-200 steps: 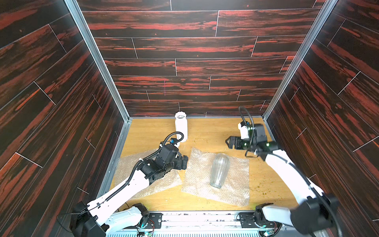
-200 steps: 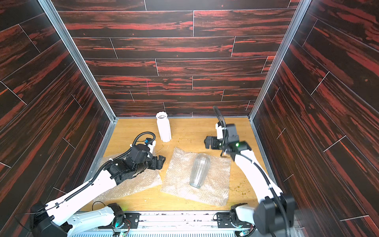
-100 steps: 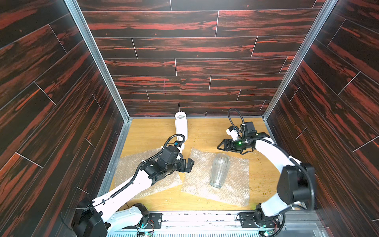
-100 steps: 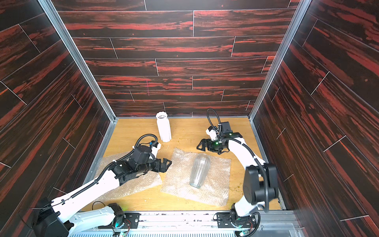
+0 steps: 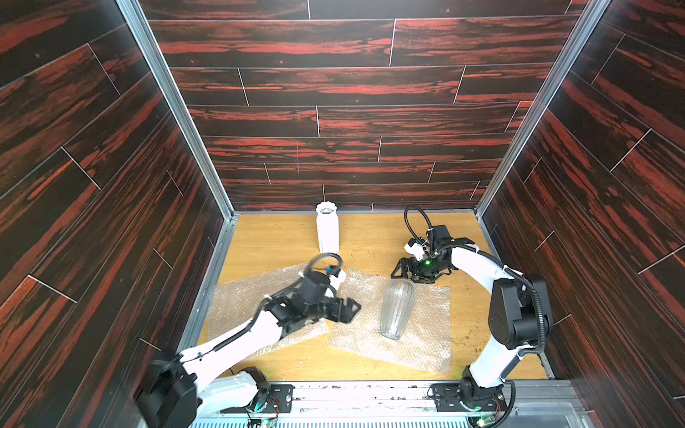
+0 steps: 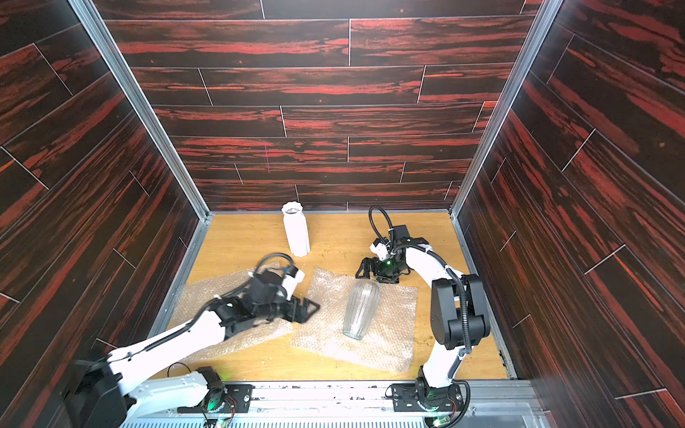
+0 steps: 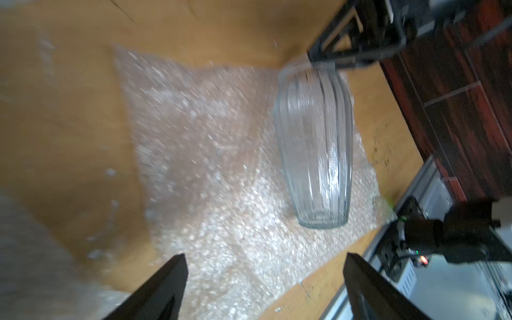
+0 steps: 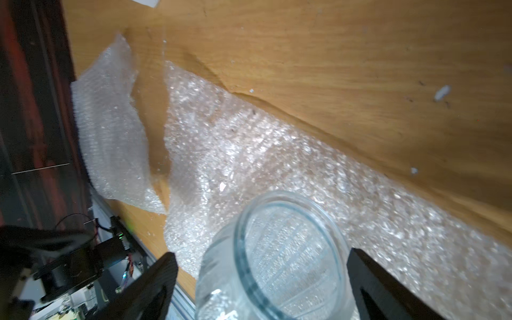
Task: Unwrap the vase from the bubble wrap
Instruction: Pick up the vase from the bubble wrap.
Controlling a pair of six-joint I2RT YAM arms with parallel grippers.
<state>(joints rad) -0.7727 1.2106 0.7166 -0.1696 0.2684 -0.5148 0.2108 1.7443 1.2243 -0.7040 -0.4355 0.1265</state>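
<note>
Mid-desk, front half: bubble wrap [image 5: 426, 333] lies spread flat as one sheet. The glass vase [image 5: 397, 307] lies on its side on top of it, bare, with no wrap round it. Vase mouth points at the back wall, base at the front rail. Ribbed clear glass, so the wrap shows through it.

The second sheet [image 5: 237, 307] is also flat, just left of the first. A wedge of bare desk [image 5: 370, 237] separates them at the far end, and the gap closes toward the front.

Right claw [image 5: 398, 270] is at the vase mouth, jaws wide apart. In the right wrist view the rim sits between the two fingers [image 8: 155, 277]. Can't tell if either finger touches the glass, and no grip is visible.

Left claw [image 5: 352, 307] has its jaws wide apart with nothing between them. It is over the left edge of the vase's sheet, beside the vase and not touching it. The left wrist view is blurred: the left finger is over the wrap and the right one over bare desk and the front rail, with the vase ahead of them. The claw is well above the sheet. The left arm [image 5: 259, 329] reaches across the second sheet.

A white vase [image 5: 327, 229] stands upright at the back of the desk near the wall, apart from both sheets. Dark red wood-pattern walls [image 5: 333, 111] close in three sides.
</note>
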